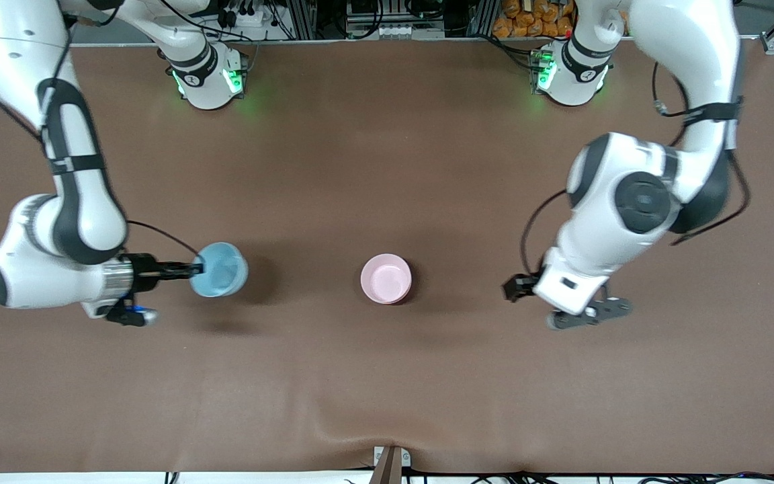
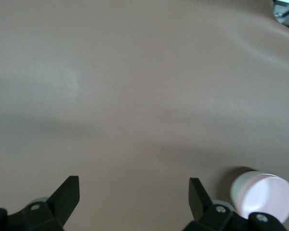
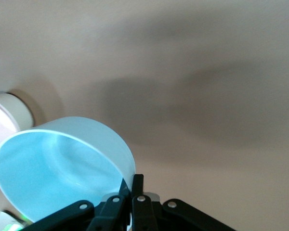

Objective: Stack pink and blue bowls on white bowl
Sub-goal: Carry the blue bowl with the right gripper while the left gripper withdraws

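The light blue bowl (image 1: 220, 269) is pinched at its rim by the right gripper (image 1: 193, 269), fingers pressed together on the wall; the bowl is held tilted, up off the brown table mat (image 1: 387, 376), over the right arm's end of the table. In the right wrist view the blue bowl (image 3: 62, 171) is seen with one finger inside the rim and one outside, its hollow side open to the camera.

The pale pink bowl (image 1: 386, 278) is seen near the middle of the table, upright, nested on a white bowl; the white wall (image 2: 244, 188) under the pink rim is shown in the left wrist view, and again at the edge of the right wrist view (image 3: 17, 109). The stack is well apart from both grippers.

The left gripper (image 1: 592, 314) is held over bare mat toward the left arm's end of the table, fingers spread wide with nothing between them, as shown in the left wrist view (image 2: 134, 195). The left arm is moving.

No readable brand, label or writing is made out on the bowls or the mat.
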Controlling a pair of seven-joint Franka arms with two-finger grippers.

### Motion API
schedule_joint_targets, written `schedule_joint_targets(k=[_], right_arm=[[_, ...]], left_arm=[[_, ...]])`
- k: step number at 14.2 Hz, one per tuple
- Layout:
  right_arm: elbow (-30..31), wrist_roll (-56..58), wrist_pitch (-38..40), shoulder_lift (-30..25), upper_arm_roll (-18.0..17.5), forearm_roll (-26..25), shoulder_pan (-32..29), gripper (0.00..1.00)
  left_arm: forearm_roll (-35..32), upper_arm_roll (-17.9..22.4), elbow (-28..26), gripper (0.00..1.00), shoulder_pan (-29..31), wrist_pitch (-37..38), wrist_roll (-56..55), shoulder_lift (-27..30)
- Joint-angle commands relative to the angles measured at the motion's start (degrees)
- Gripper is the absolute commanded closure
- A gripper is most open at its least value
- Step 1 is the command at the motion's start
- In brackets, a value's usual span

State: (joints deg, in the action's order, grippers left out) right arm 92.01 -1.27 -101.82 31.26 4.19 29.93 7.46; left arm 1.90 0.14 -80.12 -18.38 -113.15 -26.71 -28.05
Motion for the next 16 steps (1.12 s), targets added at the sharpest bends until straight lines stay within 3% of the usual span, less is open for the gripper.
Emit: schedule_joint_targets(k=[1, 3, 5, 6, 9, 14, 16], right_arm=[[-1.1, -9.6, -0.3, 0.1, 0.6, 3.3, 5.4, 1.00], [-1.7, -14.7, -1.0, 0.1, 0.6, 5.6, 8.7, 1.00], [-2.0, -17.8, -4.7, 0.2, 0.6, 7.0, 12.4, 1.00], [-2.0, -19.7, -8.1, 0.4, 0.6, 7.1, 15.4, 1.00], [-1.9, -28.2, -20.0, 3.4, 0.6, 6.4, 23.6, 1.00], [-1.9, -29.2, -27.0, 6.4, 0.6, 6.8, 26.2, 1.00], [-2.0, -29.3, -30.3, 8.1, 0.6, 7.1, 27.9, 1.00]], left_arm=[[-1.1, -0.6, -0.9, 0.00, 2.7, 2.0, 5.8, 1.8], [-1.2, -1.7, -0.9, 0.00, 5.5, 4.2, 8.8, 3.3], [-1.5, -6.4, -0.9, 0.00, 11.3, 7.0, 10.3, 5.2], [-1.5, -6.9, -0.9, 0.00, 12.2, 9.2, 11.8, 6.9], [-1.5, -4.4, -1.1, 0.00, 12.1, 16.4, 16.0, 12.6], [-1.0, -3.5, -1.6, 0.00, 15.0, 28.6, 24.1, 20.3], [0.8, -3.6, -6.3, 0.00, 15.2, 32.2, 24.2, 26.9]])
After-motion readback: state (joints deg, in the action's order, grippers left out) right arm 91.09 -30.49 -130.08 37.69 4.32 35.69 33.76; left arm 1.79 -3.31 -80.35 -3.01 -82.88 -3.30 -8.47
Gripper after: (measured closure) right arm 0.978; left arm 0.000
